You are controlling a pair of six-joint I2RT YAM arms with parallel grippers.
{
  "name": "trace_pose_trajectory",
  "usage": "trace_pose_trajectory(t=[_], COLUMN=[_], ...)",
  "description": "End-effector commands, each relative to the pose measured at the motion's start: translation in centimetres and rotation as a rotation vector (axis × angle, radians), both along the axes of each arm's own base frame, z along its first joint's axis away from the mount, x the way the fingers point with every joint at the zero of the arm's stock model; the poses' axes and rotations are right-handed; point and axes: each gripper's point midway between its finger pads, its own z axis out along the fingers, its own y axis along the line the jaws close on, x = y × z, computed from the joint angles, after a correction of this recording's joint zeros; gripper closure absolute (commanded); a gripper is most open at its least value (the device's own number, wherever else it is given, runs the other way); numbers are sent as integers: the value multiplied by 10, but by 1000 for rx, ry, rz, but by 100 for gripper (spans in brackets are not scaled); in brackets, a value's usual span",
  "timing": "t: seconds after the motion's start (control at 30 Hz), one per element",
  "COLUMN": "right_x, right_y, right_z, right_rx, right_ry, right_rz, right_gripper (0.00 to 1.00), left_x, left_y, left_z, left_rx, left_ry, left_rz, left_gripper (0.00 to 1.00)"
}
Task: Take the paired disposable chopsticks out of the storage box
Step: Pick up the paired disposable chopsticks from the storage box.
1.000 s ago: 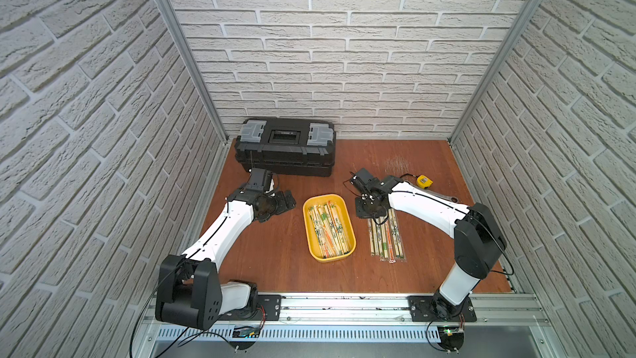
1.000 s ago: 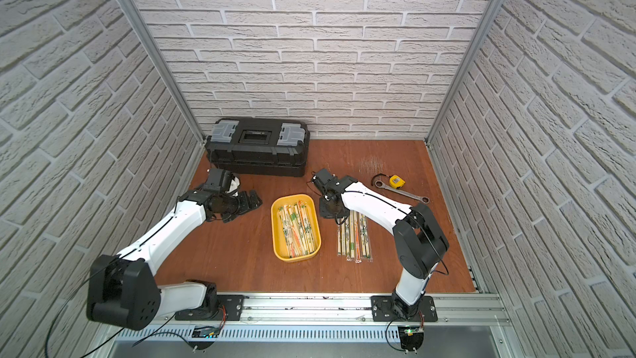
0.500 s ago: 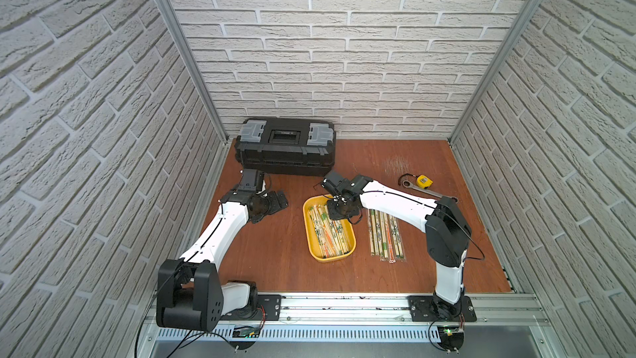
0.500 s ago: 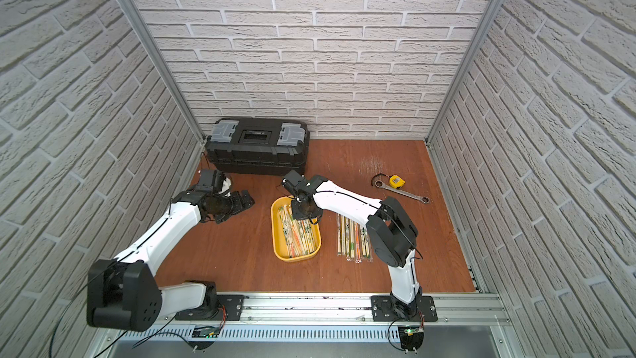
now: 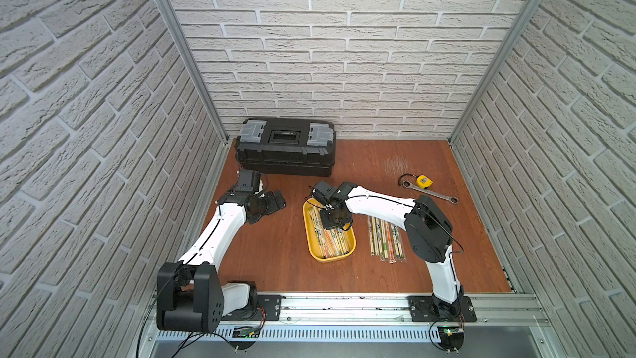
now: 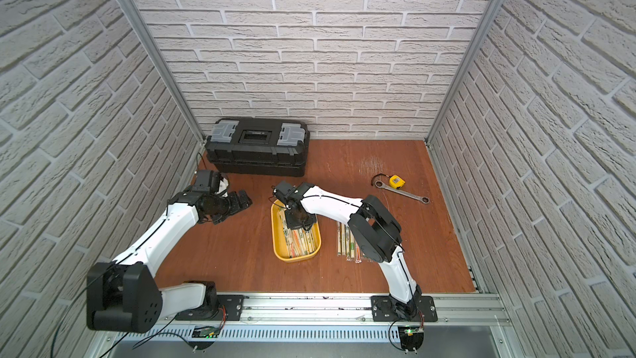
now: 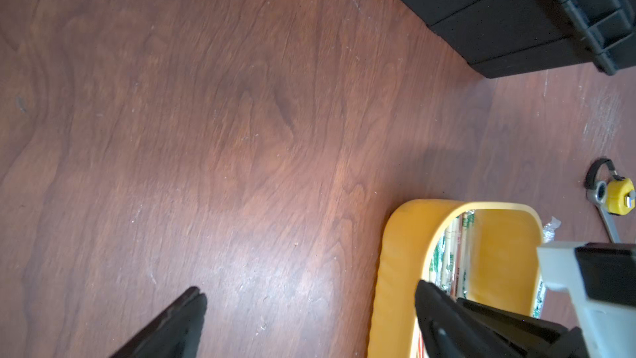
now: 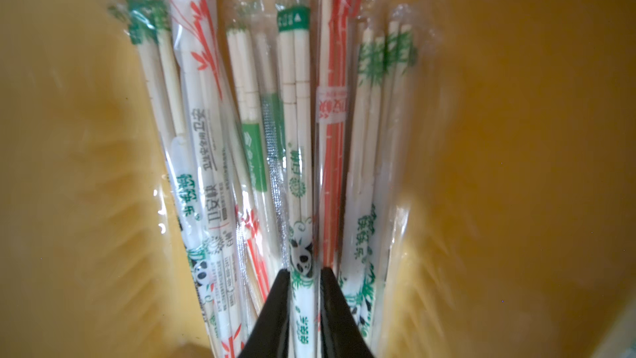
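Observation:
The storage box (image 5: 311,246) (image 6: 277,242) is a shallow yellow tray in the middle of the table, and several paired disposable chopsticks (image 5: 332,241) (image 6: 299,241) lie in it lengthwise. My right gripper (image 5: 331,222) (image 6: 298,219) reaches down into the tray's far half. In the right wrist view its jaws (image 8: 302,272) are part open around one panda-print sleeved pair (image 8: 297,132) among the others. My left gripper (image 5: 277,201) (image 6: 242,201) (image 7: 309,287) hangs open over bare wood to the left of the tray (image 7: 395,253), holding nothing.
Several more sleeved pairs (image 5: 385,239) (image 6: 347,241) lie in a row on the wood right of the tray, partly under the right arm. A black toolbox (image 5: 285,146) (image 7: 499,12) stands at the back left. A yellow tape measure (image 5: 424,180) and a wrench (image 5: 432,192) lie at the back right.
The right arm swung left from the row on the table to over the tray and went down into it, its jaws narrowing round one pair. The left gripper drew back slightly to the left.

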Motion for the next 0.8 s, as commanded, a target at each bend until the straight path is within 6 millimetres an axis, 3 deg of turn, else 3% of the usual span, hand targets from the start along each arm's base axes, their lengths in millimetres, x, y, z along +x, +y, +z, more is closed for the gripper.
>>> trace_pose_trajectory(t=[0.0, 0.3, 0.77], right_x=[-1, -1, -5], right_y=[2, 5, 7], right_z=[-2, 16, -7], right_rx=[-11, 9, -32], right_ry=[10, -15, 22], right_rz=[8, 16, 28], right_gripper=[81, 81, 81], left_x=[-3, -2, -1], left_y=[1, 0, -1], left_z=[0, -4, -5], left_rx=[-4, -12, -19], left_ry=[-6, -2, -2], left_rz=[-9, -12, -12], left_gripper=[2, 2, 2])
